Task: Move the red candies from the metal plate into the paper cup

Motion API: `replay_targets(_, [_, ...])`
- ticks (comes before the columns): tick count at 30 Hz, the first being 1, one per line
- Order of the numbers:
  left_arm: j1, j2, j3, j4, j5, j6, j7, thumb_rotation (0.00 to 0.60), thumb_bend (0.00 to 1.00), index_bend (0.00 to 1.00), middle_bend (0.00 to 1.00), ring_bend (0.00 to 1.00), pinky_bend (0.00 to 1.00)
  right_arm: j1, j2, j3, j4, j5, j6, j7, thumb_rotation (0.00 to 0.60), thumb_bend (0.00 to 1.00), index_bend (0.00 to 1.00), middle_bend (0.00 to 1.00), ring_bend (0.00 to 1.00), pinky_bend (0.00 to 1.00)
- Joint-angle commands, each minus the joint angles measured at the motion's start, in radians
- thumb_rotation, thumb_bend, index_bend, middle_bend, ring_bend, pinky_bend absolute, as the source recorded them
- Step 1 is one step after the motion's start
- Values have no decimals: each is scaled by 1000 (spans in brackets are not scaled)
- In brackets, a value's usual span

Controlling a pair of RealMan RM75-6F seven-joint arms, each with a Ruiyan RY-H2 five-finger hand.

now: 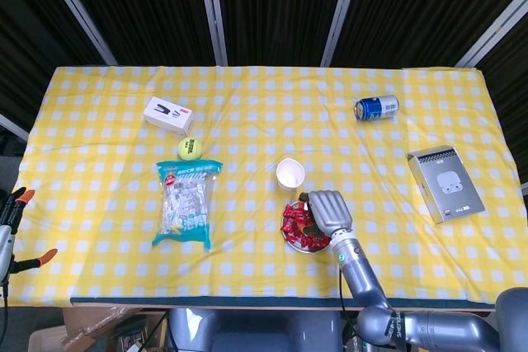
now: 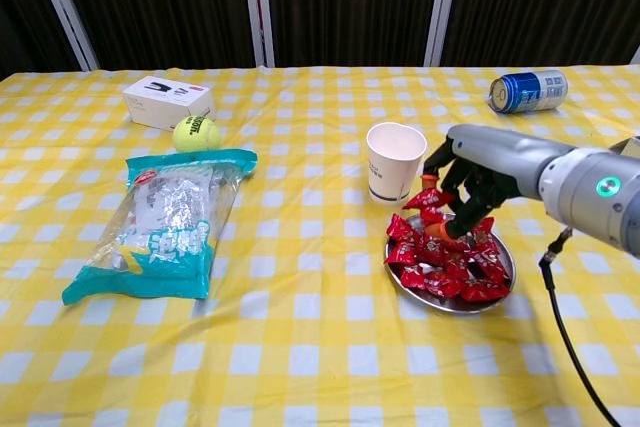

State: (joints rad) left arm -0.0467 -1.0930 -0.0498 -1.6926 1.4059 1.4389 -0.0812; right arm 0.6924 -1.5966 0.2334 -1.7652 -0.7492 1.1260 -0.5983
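Right hand (image 2: 470,179): raised, fingers curled downward.
Pinches red candies (image 2: 428,199); grey forearm extends toward lower right. Left hand open at the far left.

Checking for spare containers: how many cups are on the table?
1. A single paper cup stands upright near the table's middle, just behind the metal plate of red candies, beside the right hand. No other cup shows in either view.

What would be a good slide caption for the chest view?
Right hand lifts red candies above the metal plate, beside the paper cup.
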Motion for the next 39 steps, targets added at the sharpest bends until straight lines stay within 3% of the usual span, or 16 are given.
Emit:
replay_targets(1, [-1, 0, -1, -2, -3, -1, 2, 600, 9, 0, 0, 0, 0, 19, 26, 30, -24, 14, 9, -16, 600, 560, 651, 745, 843, 999])
replay_targets(11, [-8, -1, -8, -15, -23, -13, 20, 600, 9, 0, 0, 0, 0, 106, 44, 125, 6, 113, -25, -35, 600, 560, 651, 745, 842, 998])
replay_targets(20, [-14, -3, -13, -24, -43, -25, 34, 600, 10, 0, 0, 0, 0, 186, 8, 160, 128, 186, -82, -27, 600, 559, 651, 746, 842, 999])
replay_targets(28, [-19, 0, -17, -37, -65, -38, 41, 600, 10, 0, 0, 0, 0, 233, -15, 158, 228, 242, -130, -24, 600, 535, 545, 746, 842, 999])
replay_targets(39, [-16, 8, -12, -26, -67, -48, 12, 600, 9, 0, 0, 0, 0, 255, -28, 133, 263, 254, -138, -15, 600, 369, 413, 745, 842, 998])
